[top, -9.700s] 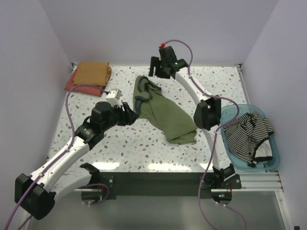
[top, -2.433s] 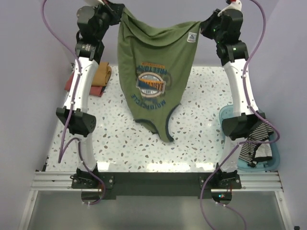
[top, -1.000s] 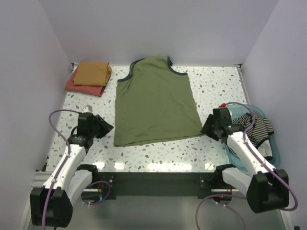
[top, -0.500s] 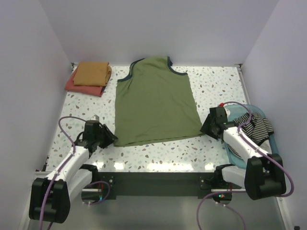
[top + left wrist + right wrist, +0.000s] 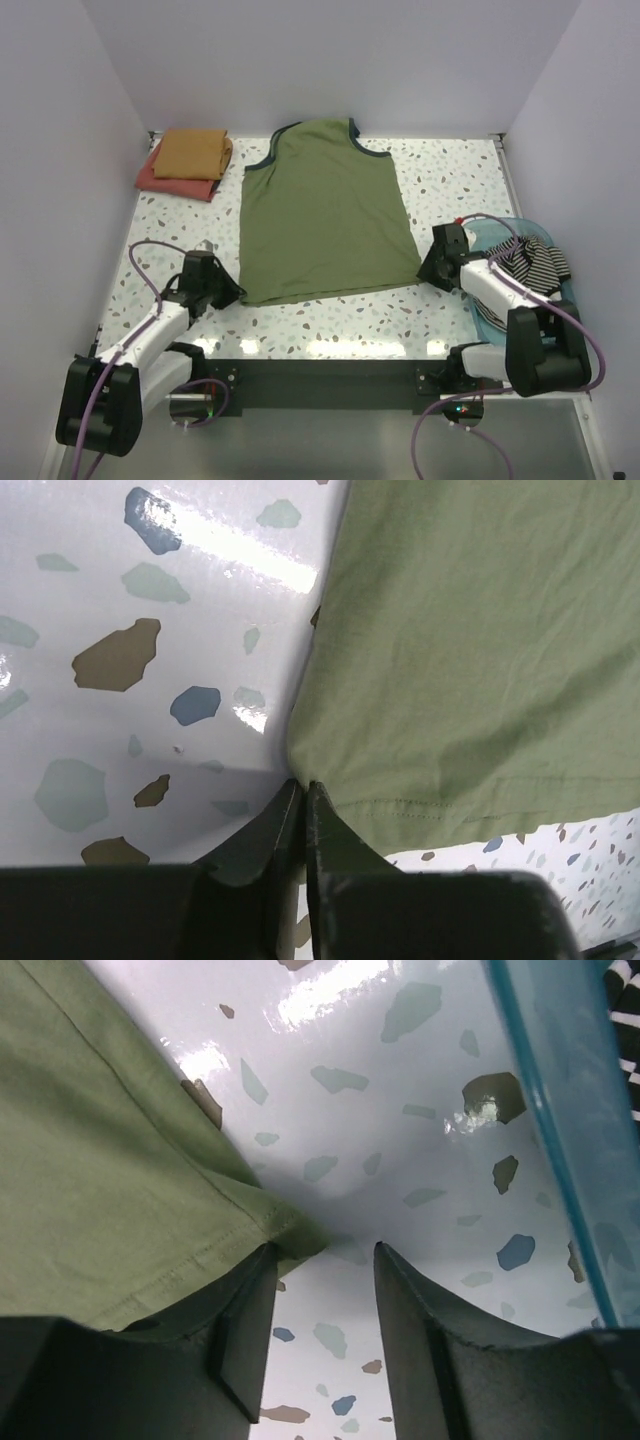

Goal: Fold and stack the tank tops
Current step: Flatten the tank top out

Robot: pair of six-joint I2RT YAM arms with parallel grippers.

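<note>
Our left fingers (image 5: 335, 832) just closed on a hem corner of the olive green tank top (image 5: 320, 210) | right fingers (image 5: 245, 1310) apart astride the other | we judge fold next.

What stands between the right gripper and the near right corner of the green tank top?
Nothing visible. The right gripper is open, and the corner of the green tank top lies right at its fingertips on the table.

Your spread tank top (image 5: 322, 215) lies flat in the middle of the table (image 5: 450, 180), neck far, with the left gripper (image 5: 228, 293) at its near-left corner and the right gripper (image 5: 425, 270) at its near-right. The folded tank tops (image 5: 190, 160) sit stacked far left. The basket (image 5: 490, 228), near right, holds a loose tank top (image 5: 530, 265).
</note>
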